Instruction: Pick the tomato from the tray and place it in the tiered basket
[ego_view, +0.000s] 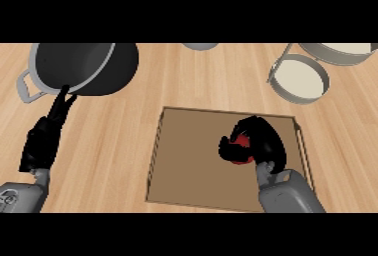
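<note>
The flat, brown, square tray (192, 155) lies on the pale wood-grain counter (111, 150). On the tray, the right hand (262, 142) has its black fingers curled round the red tomato (238, 151), largely hiding it. At the left, the left hand (43, 140) rests with its fingers straight, the tips near the round dark pot (92, 65). Far right stands the grey-ringed tiered basket (301, 77), its cream floors bare.

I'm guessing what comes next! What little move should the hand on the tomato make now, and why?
Probably lift straight up. The right hand is curled round the tomato, low over the tray; the tiered basket sits beyond the tray's far right corner, so clearing the rim comes first.
</note>
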